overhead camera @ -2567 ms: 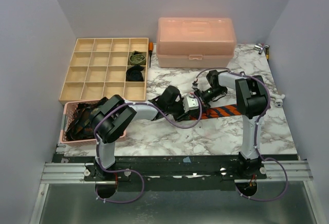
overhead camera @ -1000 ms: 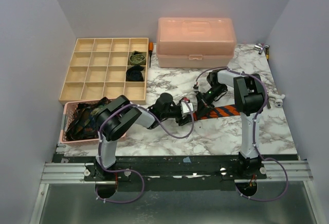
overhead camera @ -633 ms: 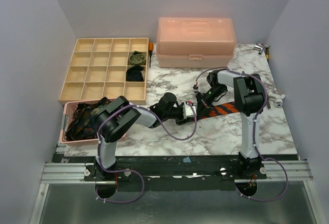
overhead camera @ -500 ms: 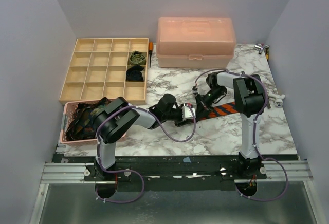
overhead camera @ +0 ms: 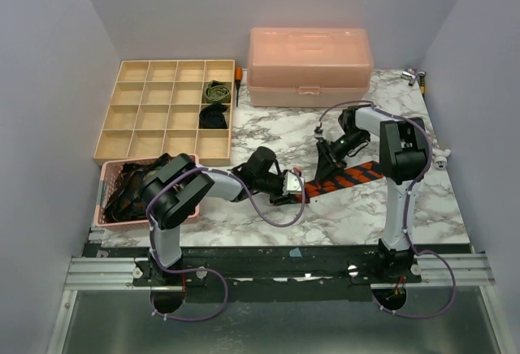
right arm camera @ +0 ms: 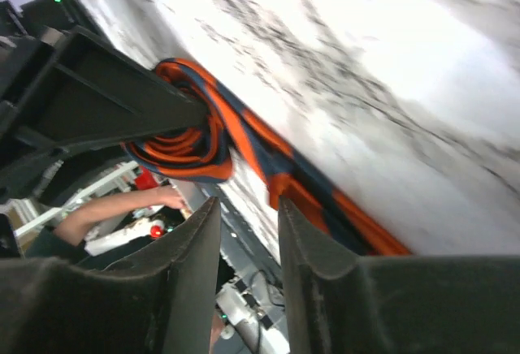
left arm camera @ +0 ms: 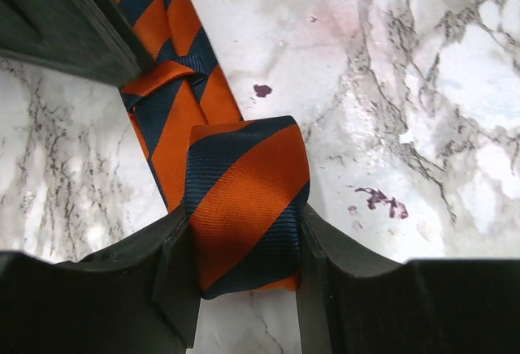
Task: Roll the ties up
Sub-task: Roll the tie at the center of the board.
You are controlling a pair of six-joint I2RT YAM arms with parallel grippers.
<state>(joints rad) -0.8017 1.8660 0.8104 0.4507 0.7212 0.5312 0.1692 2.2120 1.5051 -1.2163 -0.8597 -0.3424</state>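
- Your left jaws pinch the rolled end of the orange-and-navy striped fabric necktie, down on the white marble bench.
- The unrolled tail runs away up-right, towards your right arm; left is nearer the roll.
- Your right jaws, pressed together a few seconds ago, now stand spread over the tail, holding nothing.

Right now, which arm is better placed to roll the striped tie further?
Left. The left gripper grips the rolled end of the striped tie between its fingers, with the unrolled length stretched ahead on the marble table. The right gripper is open and empty, over the fabric.
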